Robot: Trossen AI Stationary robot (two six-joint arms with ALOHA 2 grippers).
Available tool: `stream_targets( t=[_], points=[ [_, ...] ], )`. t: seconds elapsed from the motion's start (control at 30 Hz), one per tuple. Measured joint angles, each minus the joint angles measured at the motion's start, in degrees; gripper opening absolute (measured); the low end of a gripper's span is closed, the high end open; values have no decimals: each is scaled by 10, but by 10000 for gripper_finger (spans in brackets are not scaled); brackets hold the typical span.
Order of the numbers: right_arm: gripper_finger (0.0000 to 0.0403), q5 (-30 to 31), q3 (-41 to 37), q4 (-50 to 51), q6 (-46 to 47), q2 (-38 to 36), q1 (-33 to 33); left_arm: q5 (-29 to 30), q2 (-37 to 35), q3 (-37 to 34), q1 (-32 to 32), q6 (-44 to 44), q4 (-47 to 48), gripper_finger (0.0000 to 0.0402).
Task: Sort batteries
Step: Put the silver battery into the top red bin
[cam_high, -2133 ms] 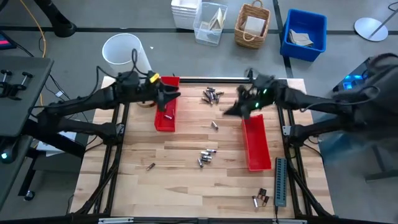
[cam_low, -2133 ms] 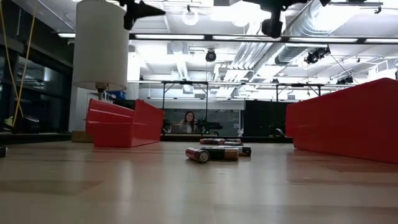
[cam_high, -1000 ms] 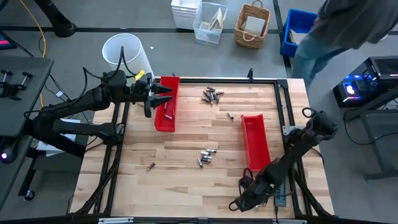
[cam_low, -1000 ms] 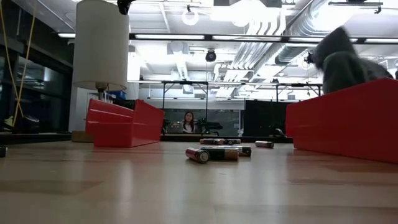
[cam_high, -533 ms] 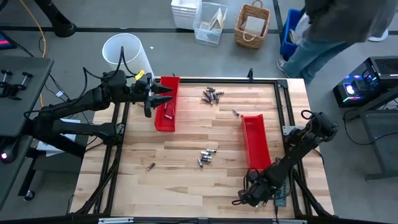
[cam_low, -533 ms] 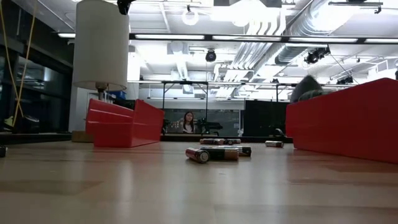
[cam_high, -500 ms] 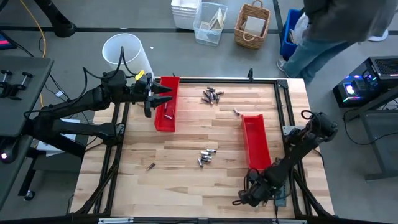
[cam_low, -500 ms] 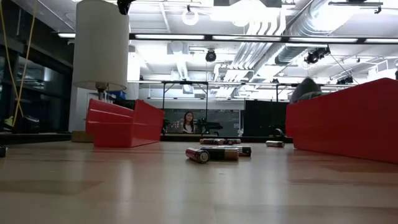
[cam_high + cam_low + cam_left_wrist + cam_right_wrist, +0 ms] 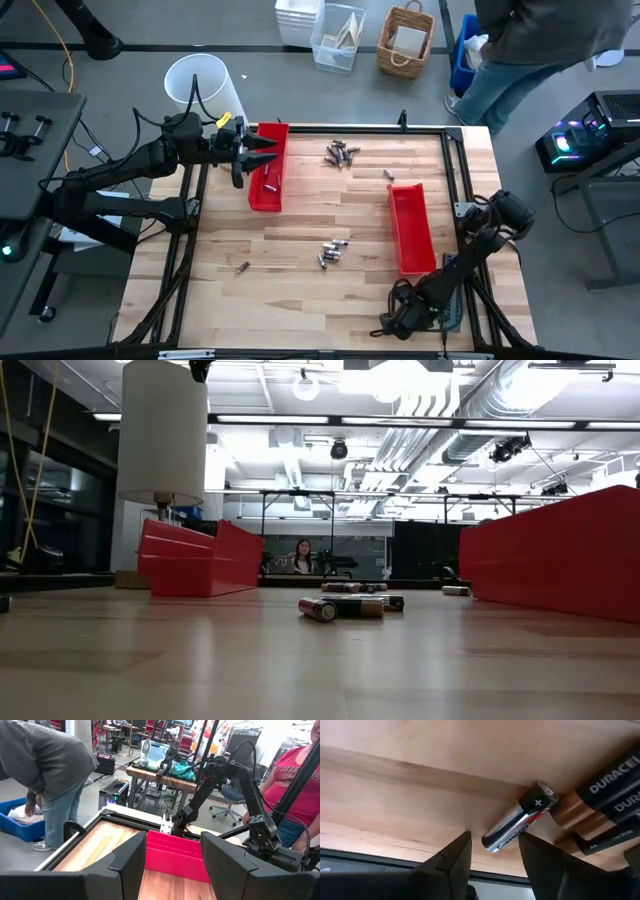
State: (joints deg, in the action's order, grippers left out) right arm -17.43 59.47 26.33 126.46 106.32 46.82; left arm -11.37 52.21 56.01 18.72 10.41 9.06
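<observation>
Right gripper (image 9: 392, 322) low at near right table edge, fingers parted, empty, over silver cylindrical battery (image 9: 519, 823) beside black-and-copper batteries (image 9: 600, 795). Left gripper (image 9: 268, 153) parted, empty, above far left red plastic tray (image 9: 268, 190).

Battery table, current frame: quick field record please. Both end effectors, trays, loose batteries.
left end effector: open, empty, over the left red tray
right end effector: open, low at the table's near right corner, fingers astride a silver battery, not closed on it
beside it: copper-and-black batteries
right red tray: right of centre
loose batteries: far cluster, centre cluster, single one near left
person: beyond the far right corner
</observation>
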Motion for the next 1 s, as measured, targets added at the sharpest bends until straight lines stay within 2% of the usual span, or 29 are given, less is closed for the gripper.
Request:
stream_targets(
  t=[0.63,0.73,0.83,1.0],
  points=[
    [160,1,-2,52,29,-7,-40,0,0,0,0,5,0,179],
    [121,1,-1,63,22,-2,-38,0,0,0,0,8,0,179],
    [40,6,-1,61,20,2,-31,-13,-6,0,0,20,-23,179],
    [34,11,3,48,-2,-7,-26,-34,-25,28,0,19,-60,179]
  ],
)
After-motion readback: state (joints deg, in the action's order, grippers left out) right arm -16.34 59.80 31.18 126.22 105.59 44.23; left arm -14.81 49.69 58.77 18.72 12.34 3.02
